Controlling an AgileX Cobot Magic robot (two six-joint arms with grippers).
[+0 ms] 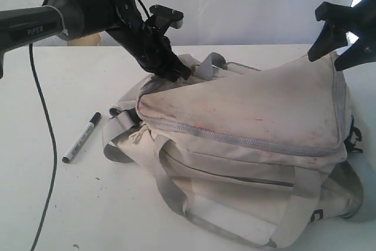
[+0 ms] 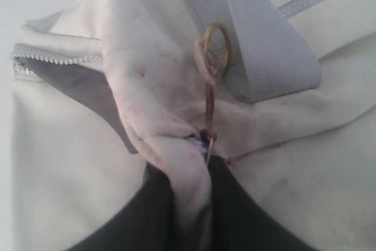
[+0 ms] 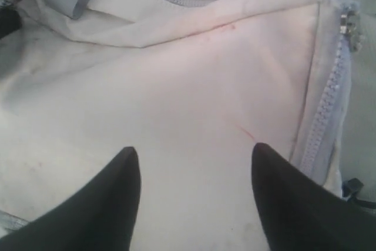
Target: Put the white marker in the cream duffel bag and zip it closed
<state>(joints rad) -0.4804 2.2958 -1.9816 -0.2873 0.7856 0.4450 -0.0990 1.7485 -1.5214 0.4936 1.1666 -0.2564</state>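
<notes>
**Exterior view.** The large, soft cream fabric duffel bag [image 1: 247, 116], marked with reddish stains, lies on the white desk [image 1: 70, 204]. A grey zipper [image 1: 235, 139] runs along the edge of its top flap. The slim white-barrelled marker pen with a black cap [image 1: 82, 138] lies flat on the desk to the left of the bag. It is outside the bag, near its left end and apart from it. Your left hand [image 1: 176, 73] reaches down to the flap's left corner. Your right hand [image 1: 336, 51] hangs just above the bag's raised right end. A thin black cable [image 1: 47, 145] trails across the desk on the left.

**Left wrist view.** Your left hand [image 2: 191, 174] is clenched on a fold of the bag's cream fabric [image 2: 147, 104], with one dark finger on each side of the fold. Just beyond the fold you see a metal ring pull [image 2: 216, 48] lying against a flat grey webbing strap [image 2: 264, 39]. To one side, the flap stands off the bag body and shows grey lining [image 2: 82, 83] beneath a line of zipper teeth.

**Right wrist view.** Your right hand [image 3: 194, 151] is released, its two dark fingers [image 3: 111, 204] spread wide over a stained cream panel and gripping nothing. A second run of grey zipper teeth [image 3: 329, 98] borders that panel.
</notes>
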